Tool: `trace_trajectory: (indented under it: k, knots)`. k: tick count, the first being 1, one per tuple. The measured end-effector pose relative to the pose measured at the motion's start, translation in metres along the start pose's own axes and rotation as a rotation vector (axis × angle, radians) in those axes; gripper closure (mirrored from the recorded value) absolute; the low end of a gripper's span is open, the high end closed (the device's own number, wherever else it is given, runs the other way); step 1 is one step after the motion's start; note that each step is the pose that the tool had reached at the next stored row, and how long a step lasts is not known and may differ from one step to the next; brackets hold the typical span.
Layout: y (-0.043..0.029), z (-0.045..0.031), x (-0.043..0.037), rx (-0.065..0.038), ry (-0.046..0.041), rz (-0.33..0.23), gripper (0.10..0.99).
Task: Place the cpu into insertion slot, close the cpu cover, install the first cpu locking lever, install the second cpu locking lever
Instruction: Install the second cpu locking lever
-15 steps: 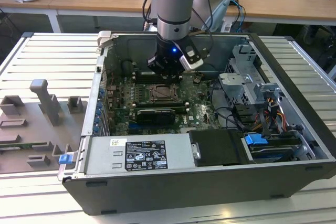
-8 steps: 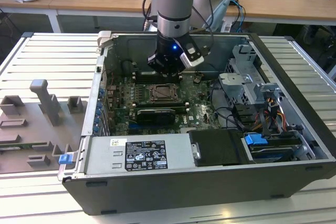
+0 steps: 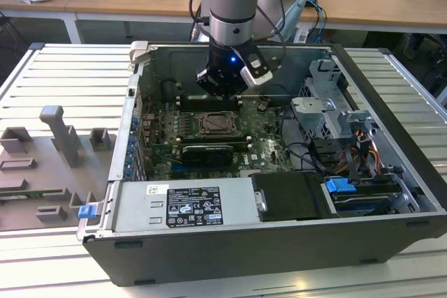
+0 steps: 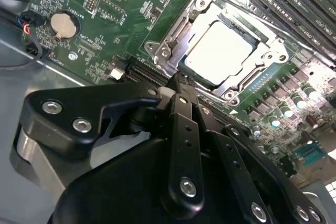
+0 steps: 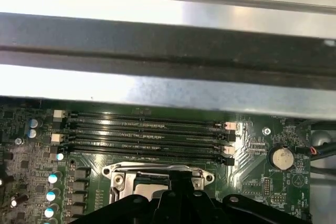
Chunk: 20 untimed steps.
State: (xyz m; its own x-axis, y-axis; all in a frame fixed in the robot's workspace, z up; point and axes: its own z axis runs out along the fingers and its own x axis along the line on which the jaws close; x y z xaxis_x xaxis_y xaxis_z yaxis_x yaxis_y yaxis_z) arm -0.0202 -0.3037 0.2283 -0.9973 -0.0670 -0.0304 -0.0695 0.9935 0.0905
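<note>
The cpu (image 4: 218,51), a pale metal square, lies in the insertion slot (image 3: 213,125) on the green board. Over it the cpu cover (image 4: 178,35) lies flat, and the chip shows through its window. My gripper (image 4: 179,81) is shut, with nothing seen between the fingers. Its tip hovers right at the socket's edge, at one side of the cover. In the exterior view the gripper (image 3: 222,94) hangs inside the open computer case, just behind the socket. In the first wrist view the gripper (image 5: 178,179) hides part of the cover. How the locking levers stand, I cannot tell.
Long black memory slots (image 5: 147,132) run beside the socket, under the case wall (image 5: 157,35). A coin battery (image 4: 62,24) sits on the board. In the exterior view, a drive cage (image 3: 328,102) with cables stands at the right, a power supply (image 3: 185,204) in front, and grey fixtures (image 3: 56,151) at the left.
</note>
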Motion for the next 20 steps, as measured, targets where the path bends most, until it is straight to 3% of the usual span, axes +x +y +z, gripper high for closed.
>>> trace_trajectory:
  k: [7,12,16,17,20]
  knots:
    - [-0.0127,-0.0011,0.0009,0.000,0.0000,0.000,0.980]
    - [-0.0155,-0.0021,0.0011,0.000,0.0002,0.000,0.980]
    - [-0.0146,-0.0110,0.0008,0.000,0.0000,0.000,0.980]
    - [-0.0141,-0.0171,0.0006,0.000,0.0000,0.000,0.980]
    - [-0.0153,-0.0186,0.0009,0.000,0.0001,0.000,0.980]
